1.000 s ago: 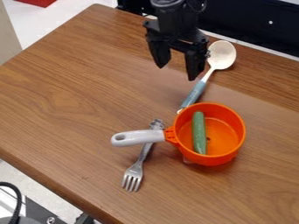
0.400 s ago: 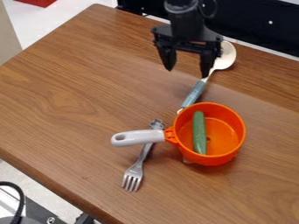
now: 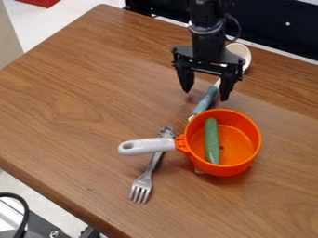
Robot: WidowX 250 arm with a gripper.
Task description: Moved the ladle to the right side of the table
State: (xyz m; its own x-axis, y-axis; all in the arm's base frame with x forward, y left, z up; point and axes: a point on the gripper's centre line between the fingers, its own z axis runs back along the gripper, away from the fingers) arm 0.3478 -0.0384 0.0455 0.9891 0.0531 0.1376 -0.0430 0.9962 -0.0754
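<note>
On the wooden table (image 3: 81,102), the black gripper (image 3: 205,95) hangs, fingers spread and empty, beyond the orange pot (image 3: 236,139), with the ladle (image 3: 205,101) behind and below it, long axis slanting from beside the pot's rim, past the fingertips, to its pale bowl (image 3: 241,50).
</note>
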